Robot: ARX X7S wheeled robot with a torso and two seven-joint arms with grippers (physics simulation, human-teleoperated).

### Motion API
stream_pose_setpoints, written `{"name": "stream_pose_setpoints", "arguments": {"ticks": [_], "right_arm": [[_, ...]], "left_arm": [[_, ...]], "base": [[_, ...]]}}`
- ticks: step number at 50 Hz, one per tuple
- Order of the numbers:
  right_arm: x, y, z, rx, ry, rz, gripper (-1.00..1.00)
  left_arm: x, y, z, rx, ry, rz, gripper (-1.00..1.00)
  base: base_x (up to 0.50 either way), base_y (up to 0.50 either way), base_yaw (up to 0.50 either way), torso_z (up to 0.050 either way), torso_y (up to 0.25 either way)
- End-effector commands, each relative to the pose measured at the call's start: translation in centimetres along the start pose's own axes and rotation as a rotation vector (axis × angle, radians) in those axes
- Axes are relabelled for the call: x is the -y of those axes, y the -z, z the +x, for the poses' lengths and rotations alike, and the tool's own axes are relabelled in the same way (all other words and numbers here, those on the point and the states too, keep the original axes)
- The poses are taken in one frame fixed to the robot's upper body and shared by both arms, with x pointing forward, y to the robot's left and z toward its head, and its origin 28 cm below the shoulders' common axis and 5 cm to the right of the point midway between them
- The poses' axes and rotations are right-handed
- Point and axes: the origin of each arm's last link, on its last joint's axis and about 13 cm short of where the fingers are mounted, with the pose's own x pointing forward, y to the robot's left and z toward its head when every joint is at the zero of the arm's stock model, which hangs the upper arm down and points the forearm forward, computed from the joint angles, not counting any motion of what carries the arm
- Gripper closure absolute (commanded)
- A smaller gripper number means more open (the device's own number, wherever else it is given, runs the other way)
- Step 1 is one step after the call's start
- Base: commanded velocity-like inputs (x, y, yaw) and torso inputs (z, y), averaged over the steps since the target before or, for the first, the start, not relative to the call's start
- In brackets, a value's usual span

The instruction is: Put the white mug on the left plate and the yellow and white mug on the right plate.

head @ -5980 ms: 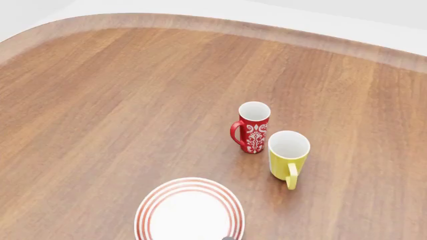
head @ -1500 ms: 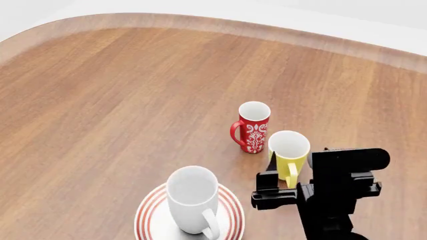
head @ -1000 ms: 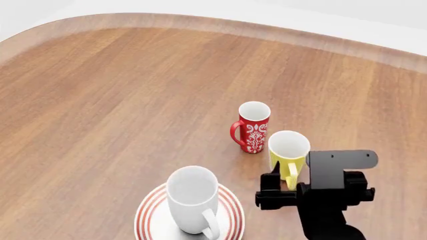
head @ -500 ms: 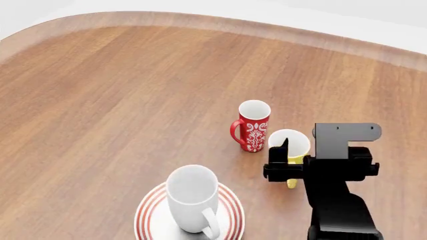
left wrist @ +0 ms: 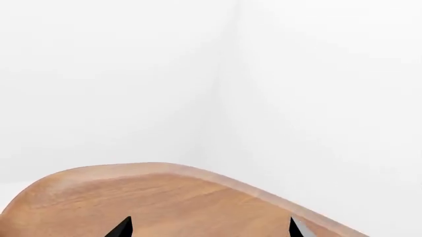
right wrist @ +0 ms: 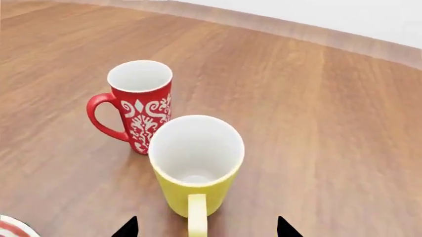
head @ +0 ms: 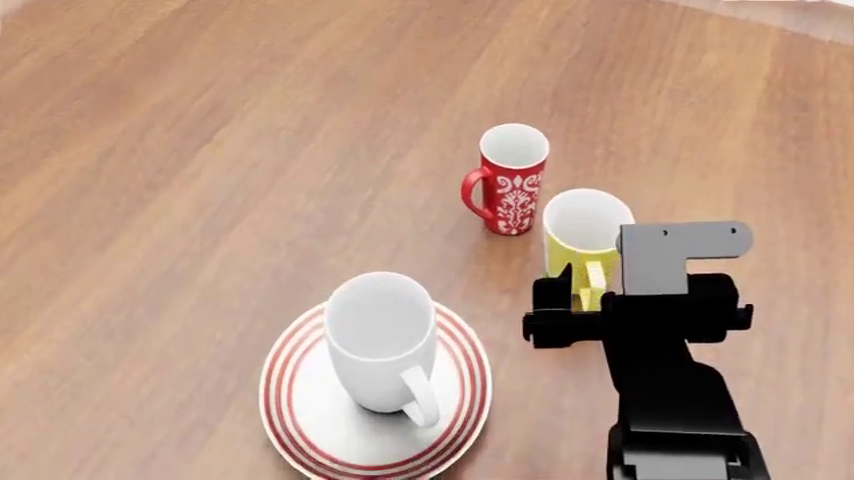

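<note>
The white mug [head: 380,335] stands upright on a red-ringed plate [head: 287,420], handle toward me. This is the only plate in view; its edge also shows in the right wrist view [right wrist: 8,229]. The other plate is out of view. The yellow and white mug [head: 585,235] stands on the table, upright, handle toward my right gripper [head: 587,300]. In the right wrist view the right gripper [right wrist: 205,229] is open, its tips either side of the yellow handle [right wrist: 196,217] of the mug [right wrist: 195,163], not touching it. My left gripper [left wrist: 209,229] is open and empty above the table.
A red mug with a white ornament pattern [head: 511,180] stands just behind and left of the yellow mug, close to it; it also shows in the right wrist view [right wrist: 140,103]. The wooden table [head: 200,150] has a rounded edge [left wrist: 165,170] against a white wall.
The white mug has come to stand on the plate. My right gripper has moved forward to the yellow mug's handle. The head view has tilted down.
</note>
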Motion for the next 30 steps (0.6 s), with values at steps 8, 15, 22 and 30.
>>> {"name": "stream_pose_setpoints", "arguments": {"ticks": [8, 15, 22, 30], "right_arm": [[-1.0, 0.1, 0.1, -0.003, -0.041, 0.040, -1.00], [-1.0, -0.7, 0.3, 0.074, -0.034, 0.030, -1.00], [-1.1, -1.0, 0.4, 0.113, -0.036, 0.029, -1.00], [-1.1, -1.1, 0.3, 0.123, -0.041, 0.033, -1.00]], "left_arm": [[-0.4, 0.5, 0.3, -0.006, -0.002, 0.042, -1.00], [-0.4, 0.5, 0.4, -0.011, -0.005, 0.030, -1.00], [-0.4, 0.6, 0.4, -0.003, -0.001, 0.039, -1.00], [-0.4, 0.3, 0.2, 0.023, 0.012, 0.035, -1.00]], "base": [[0.00, 0.00, 0.00, 0.000, 0.000], [0.00, 0.00, 0.00, 0.000, 0.000], [0.00, 0.00, 0.00, 0.000, 0.000], [0.00, 0.00, 0.00, 0.000, -0.056]]}}
